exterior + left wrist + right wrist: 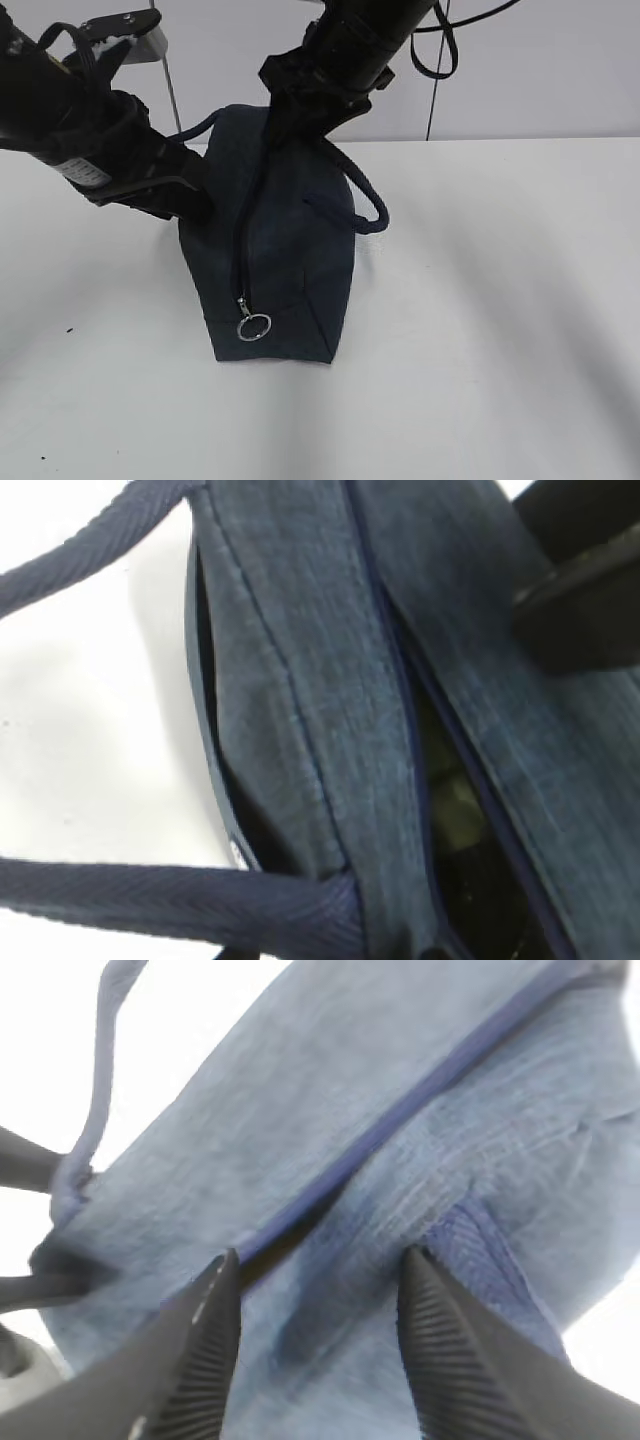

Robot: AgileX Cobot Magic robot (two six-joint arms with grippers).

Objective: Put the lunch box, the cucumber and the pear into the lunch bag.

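The navy lunch bag point(290, 260) stands in the middle of the white table. Its zipper ring point(254, 327) hangs at the near end. In the left wrist view the zipper slot point(450, 820) gapes, showing a dark inside with a pale greenish patch I cannot identify. The lunch box, cucumber and pear are hidden from every view. My right gripper point(320, 1255) is open, with its ribbed fingers point(215, 1350) spread just over the bag's top fabric beside the zipper. My left gripper point(195, 195) presses against the bag's left side, its jaws hidden.
One rope handle point(365, 195) loops out to the bag's right. Another handle point(170, 905) crosses the bottom of the left wrist view. Bare white table point(500, 330) lies around the bag, and a thin pole point(172, 90) stands behind it.
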